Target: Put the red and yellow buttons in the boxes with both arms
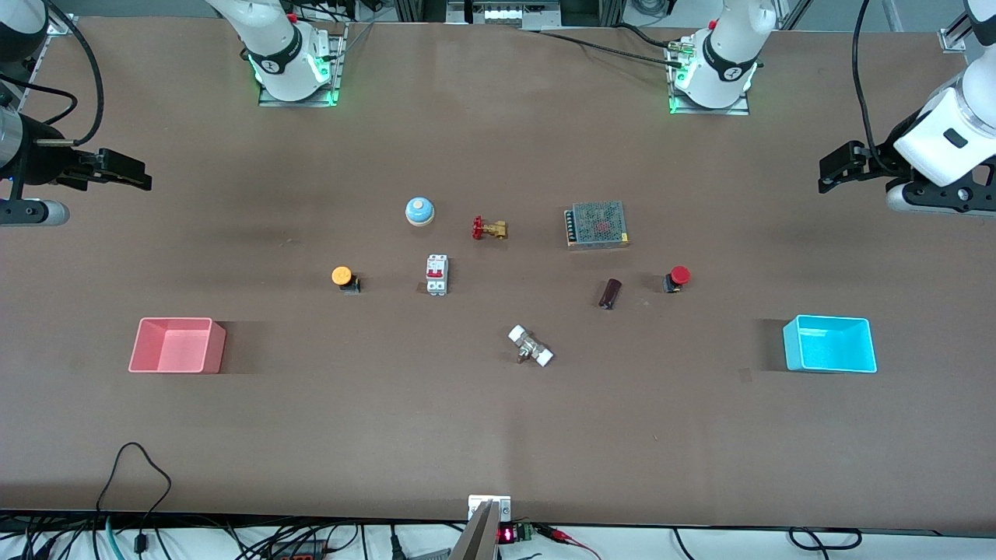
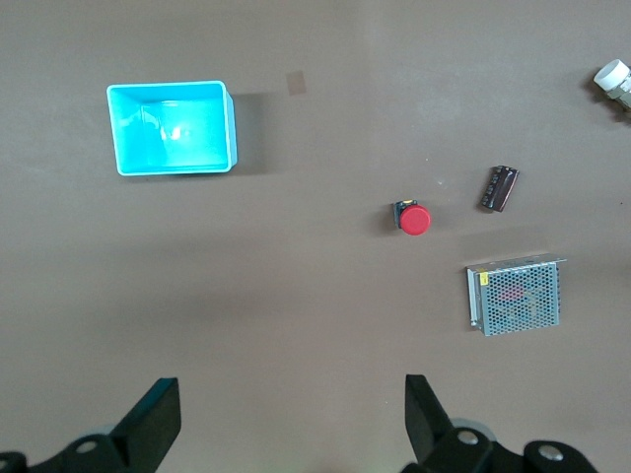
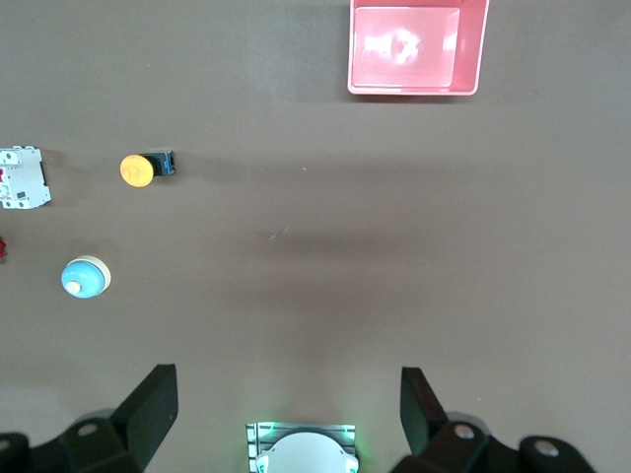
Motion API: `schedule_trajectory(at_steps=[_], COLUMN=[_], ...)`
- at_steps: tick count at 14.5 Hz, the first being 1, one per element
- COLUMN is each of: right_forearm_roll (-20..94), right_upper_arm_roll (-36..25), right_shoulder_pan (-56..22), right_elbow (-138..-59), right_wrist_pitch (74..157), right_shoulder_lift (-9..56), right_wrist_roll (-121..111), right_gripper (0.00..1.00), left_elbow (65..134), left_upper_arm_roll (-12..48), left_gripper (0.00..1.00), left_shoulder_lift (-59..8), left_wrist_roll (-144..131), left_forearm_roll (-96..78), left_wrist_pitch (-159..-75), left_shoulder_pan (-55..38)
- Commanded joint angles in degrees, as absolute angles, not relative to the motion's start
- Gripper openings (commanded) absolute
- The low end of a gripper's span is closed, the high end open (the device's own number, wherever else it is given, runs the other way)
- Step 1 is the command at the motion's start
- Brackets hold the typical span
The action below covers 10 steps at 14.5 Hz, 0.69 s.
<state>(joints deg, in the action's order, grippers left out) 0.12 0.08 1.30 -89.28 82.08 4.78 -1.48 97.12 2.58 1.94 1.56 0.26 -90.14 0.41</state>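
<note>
On the worktop [image 1: 498, 435], the red button [image 1: 678, 278] sits near the cyan box [image 1: 829, 344] and the yellow button [image 1: 344, 278] near the pink box [image 1: 177, 345], so each spread end effector, left [image 1: 836, 167] and right [image 1: 124, 171], hovering at its own table end, likely serves 1 pair.

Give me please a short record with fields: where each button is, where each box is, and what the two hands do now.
red button: on table, toward left arm's end
yellow button: on table, toward right arm's end
cyan box: empty, nearer the camera than the red button
pink box: empty, nearer the camera than the yellow button
left hand: open, waiting above table
right hand: open, waiting above table
</note>
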Motion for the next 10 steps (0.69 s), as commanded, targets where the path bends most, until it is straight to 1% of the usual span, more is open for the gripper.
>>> schedule_trajectory(at_steps=[1, 7, 10], right_forearm_roll=[0.4, 0.4, 0.4], right_upper_arm_roll=[-0.4, -0.4, -0.4], right_shoulder_pan=[1.0, 1.1, 1.0], right_elbow=[-90.1, -90.3, -91.1], right_wrist_pitch=[81.9, 82.2, 82.3], right_shoulder_lift=[4.0, 4.6, 5.6], right_wrist_roll=[-2.3, -3.2, -3.8], right_gripper=[1.0, 1.0, 1.0], left_elbow=[95.6, 95.7, 95.5], left_upper_arm_roll=[2.0, 1.9, 3.2], left_gripper=[1.0, 1.0, 1.0], left_shoulder_lift=[1.5, 1.5, -2.2], left_wrist_roll=[2.4, 2.0, 2.4], left_forearm_roll=[0.3, 0.2, 0.2], left_wrist_pitch=[-88.9, -88.0, -84.6], left_shoulder_pan=[-0.3, -0.3, -1.2])
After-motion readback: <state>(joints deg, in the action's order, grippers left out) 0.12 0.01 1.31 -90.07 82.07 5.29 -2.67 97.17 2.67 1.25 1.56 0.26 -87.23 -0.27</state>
